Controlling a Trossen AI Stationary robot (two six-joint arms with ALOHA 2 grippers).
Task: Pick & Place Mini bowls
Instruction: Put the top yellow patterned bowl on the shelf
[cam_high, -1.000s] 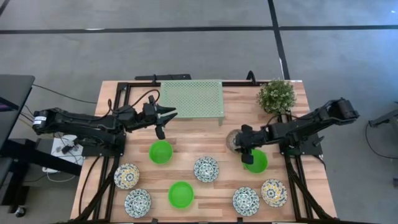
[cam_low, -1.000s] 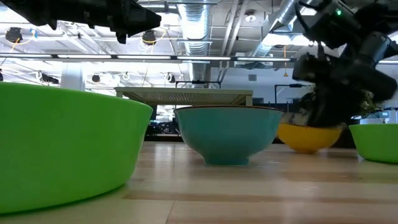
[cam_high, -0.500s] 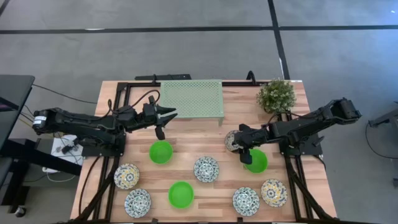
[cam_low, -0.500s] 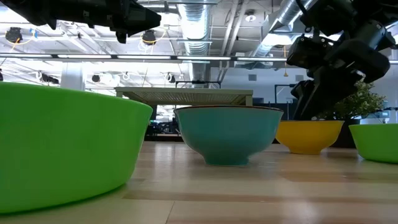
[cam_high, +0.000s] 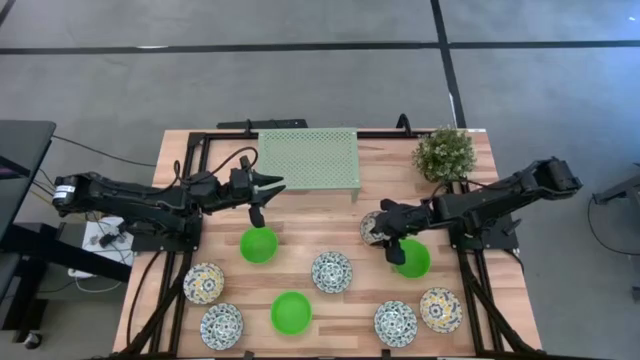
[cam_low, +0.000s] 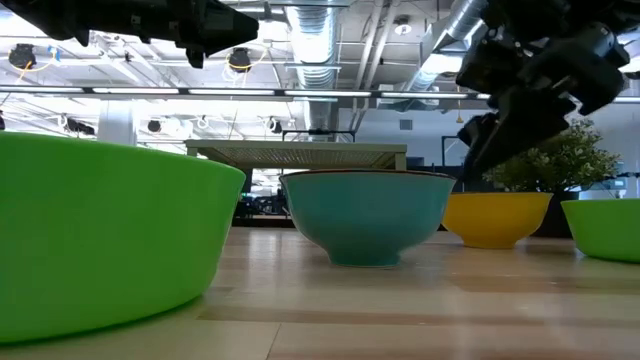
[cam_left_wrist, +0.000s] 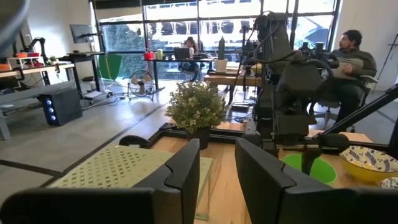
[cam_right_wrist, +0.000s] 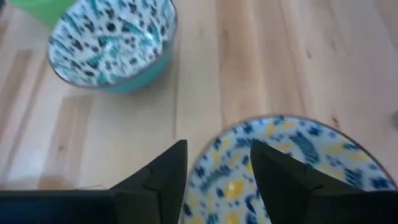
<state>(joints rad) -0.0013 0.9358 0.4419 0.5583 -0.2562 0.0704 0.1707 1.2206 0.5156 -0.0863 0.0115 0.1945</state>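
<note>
A: What is shown from above that the table-level view lacks?

B: All nine mini bowls (cam_high: 331, 271) are seen spread over the table (cam_high: 310, 205). The right gripper (cam_high: 384, 237) is parted, empty, above the yellow-patterned bowl (cam_right_wrist: 292, 171); the left gripper (cam_high: 266, 194), part-open, holds nothing near the rack (cam_high: 308, 158).

A: Any writing?

B: None can be read.
</note>
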